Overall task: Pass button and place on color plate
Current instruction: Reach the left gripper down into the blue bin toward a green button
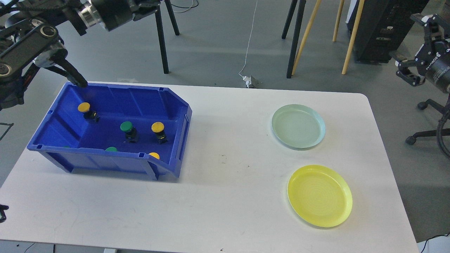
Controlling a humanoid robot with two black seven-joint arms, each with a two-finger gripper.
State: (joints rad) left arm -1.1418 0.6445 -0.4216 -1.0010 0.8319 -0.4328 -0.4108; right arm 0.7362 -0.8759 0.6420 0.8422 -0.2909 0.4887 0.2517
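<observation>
Blue bin on the white table holds yellow and green buttons. Left gripper is up beyond the bin's back, fingers out of view; finger spread cannot be told. Right gripper sits off-table, state unclear. Green plate and yellow plate lie bare.

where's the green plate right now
In the head view, the green plate sits on the right side of the white table, just behind the yellow plate.

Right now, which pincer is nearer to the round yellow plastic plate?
Right. The right pincer hangs beyond the table's far right edge, out past the green plate; the left pincer is up high beyond the blue bin.
</observation>
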